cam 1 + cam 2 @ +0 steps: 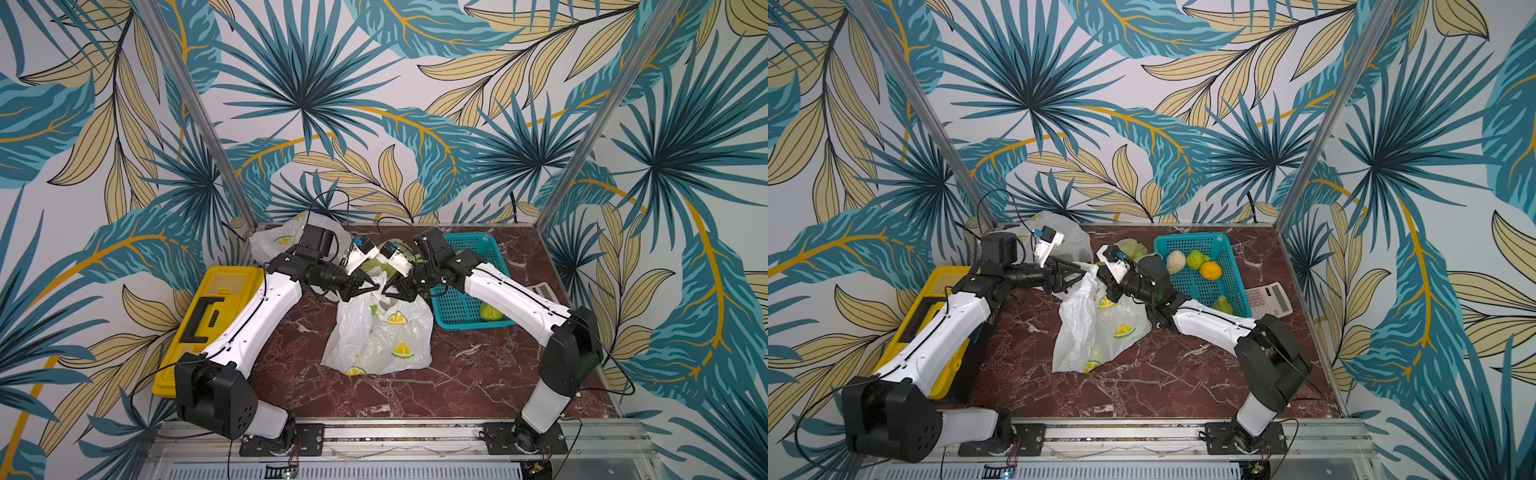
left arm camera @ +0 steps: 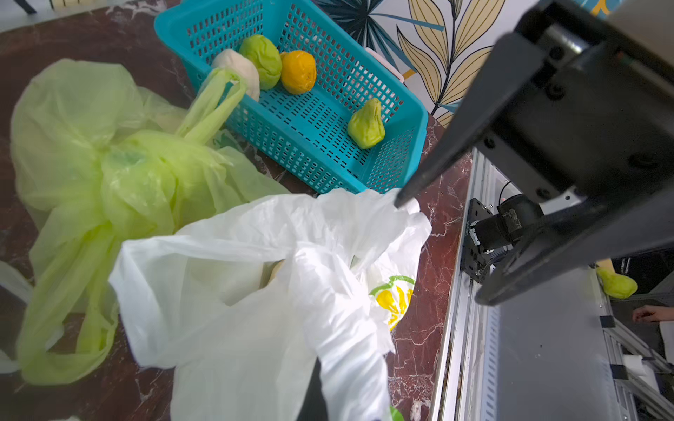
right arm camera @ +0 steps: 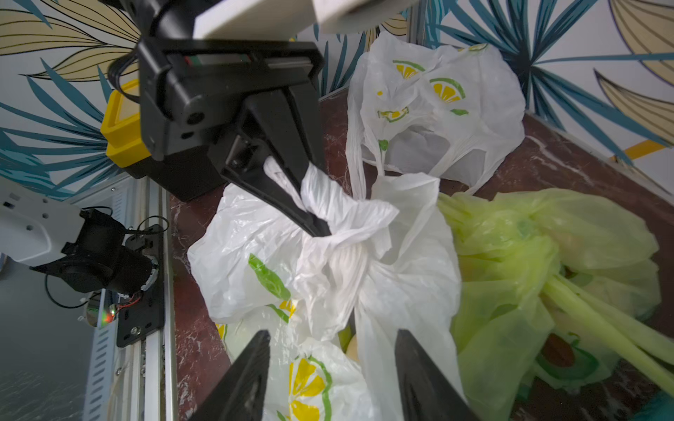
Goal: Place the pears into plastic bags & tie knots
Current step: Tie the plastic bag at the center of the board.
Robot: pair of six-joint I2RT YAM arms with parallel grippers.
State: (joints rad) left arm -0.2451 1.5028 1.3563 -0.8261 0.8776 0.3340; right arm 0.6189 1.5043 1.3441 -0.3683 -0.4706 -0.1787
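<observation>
Two grippers meet over a white lemon-print bag on the marble table. The left gripper pinches the bag's bunched top. The right gripper straddles the plastic, jaws spread. A knotted yellow-green bag crowds in behind, its loop against a teal basket holding two green pears, a round white item and an orange fruit.

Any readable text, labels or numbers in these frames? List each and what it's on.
None legible in any view.
calculator: key markings too small to read.
middle white bag and rear white bag: lemon-slice prints, no words.
green bag: avocado print, no words.
yellow case: no label visible.
</observation>
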